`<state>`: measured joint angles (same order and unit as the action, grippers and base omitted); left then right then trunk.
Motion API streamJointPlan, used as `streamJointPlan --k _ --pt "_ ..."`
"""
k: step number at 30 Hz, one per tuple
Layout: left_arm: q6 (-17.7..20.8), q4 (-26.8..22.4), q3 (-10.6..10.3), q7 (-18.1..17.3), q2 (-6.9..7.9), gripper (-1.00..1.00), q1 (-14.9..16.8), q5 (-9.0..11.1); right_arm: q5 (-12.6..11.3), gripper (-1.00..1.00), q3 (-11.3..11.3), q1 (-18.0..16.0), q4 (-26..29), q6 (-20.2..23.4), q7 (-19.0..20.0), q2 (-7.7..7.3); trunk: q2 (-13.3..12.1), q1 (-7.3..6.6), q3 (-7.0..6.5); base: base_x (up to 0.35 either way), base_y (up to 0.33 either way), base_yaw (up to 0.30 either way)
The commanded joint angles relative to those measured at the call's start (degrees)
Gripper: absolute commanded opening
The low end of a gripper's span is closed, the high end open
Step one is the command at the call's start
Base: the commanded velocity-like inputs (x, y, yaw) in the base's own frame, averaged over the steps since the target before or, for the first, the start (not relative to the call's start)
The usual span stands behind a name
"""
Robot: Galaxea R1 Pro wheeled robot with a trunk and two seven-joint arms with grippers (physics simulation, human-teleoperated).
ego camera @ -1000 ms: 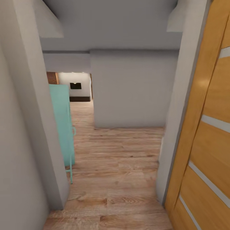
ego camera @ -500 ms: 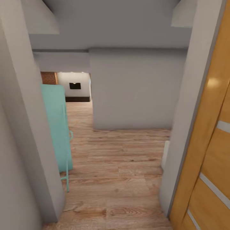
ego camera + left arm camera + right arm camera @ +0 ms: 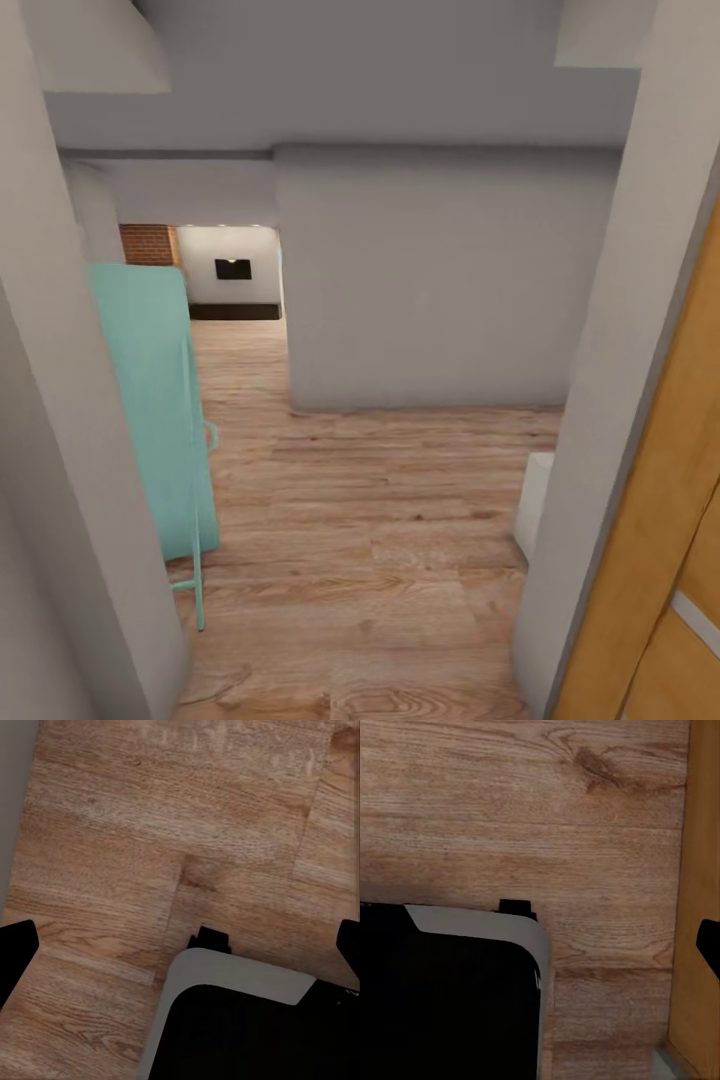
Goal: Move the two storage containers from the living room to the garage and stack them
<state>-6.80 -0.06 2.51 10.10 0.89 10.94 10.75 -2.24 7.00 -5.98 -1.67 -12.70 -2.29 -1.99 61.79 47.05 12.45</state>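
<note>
Wood-plank floor (image 3: 350, 520) is seen from the head running past a turquoise panel (image 3: 150, 410) toward the living room (image 3: 230, 270), with its brick wall (image 3: 148, 244). Both wrist cameras look down on planks and the robot's base (image 3: 225, 1020). Left gripper (image 3: 180, 949) fingertips stand wide apart, holding nothing; the right gripper's opening cannot be judged.

Wood-plank floor (image 3: 510, 817); black, grey-edged robot base (image 3: 450, 997); orange door edge (image 3: 701, 870).
</note>
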Motion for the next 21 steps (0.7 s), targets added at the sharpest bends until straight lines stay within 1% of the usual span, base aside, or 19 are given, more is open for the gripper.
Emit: streamJointPlan --k 1,16,21 --pt "-0.23 0.05 0.22 -0.01 -0.01 1.0 0.04 0.24 -0.23 1.0 0.47 -0.08 -0.18 -0.31 -0.16 0.03 0.04 0.04 0.07 0.322 0.0 0.0" --pt "-0.23 0.06 0.22 0.01 -0.01 1.0 0.05 0.24 -0.14 1.0 0.52 -0.08 -0.26 -0.31 0.49 -0.1 0.04 0.04 0.07 0.322 0.0 0.0" --pt "-0.23 0.06 0.22 0.01 -0.01 1.0 0.05 0.24 -0.17 1.0 0.52 -0.08 -0.24 -0.28 0.11 -0.04 0.04 0.04 0.07 0.322 0.0 0.0"
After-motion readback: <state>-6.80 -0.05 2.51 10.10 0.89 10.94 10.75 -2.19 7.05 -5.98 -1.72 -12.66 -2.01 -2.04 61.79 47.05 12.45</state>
